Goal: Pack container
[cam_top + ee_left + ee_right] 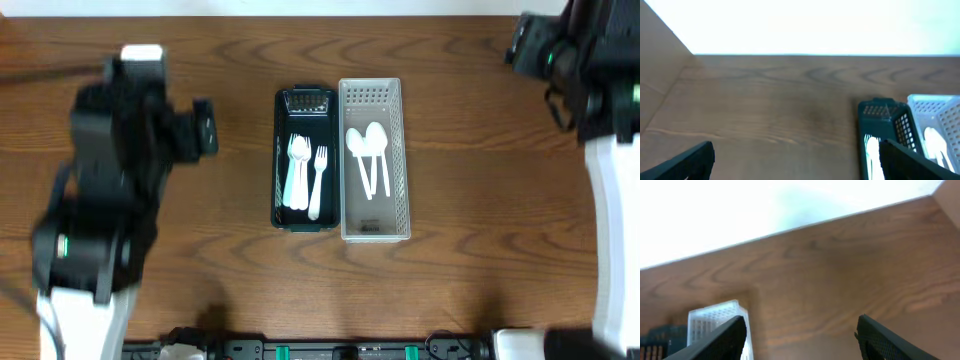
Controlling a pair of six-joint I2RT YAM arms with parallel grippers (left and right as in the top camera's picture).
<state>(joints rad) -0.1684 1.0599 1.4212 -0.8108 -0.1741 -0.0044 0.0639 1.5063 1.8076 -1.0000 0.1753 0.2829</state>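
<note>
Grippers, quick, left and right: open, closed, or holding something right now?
Left black gripper: open wide, holding nothing.
Right black gripper: partly open, holding nothing.

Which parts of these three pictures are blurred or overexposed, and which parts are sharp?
Overhead: the left arm is smeared by blur, while the dark container and the white container look sharp. Left wrist: everything beyond the table edge is blown out to white, and the wood grain is soft. Right wrist: the same white glare fills the top, and the picture is soft too.
</note>
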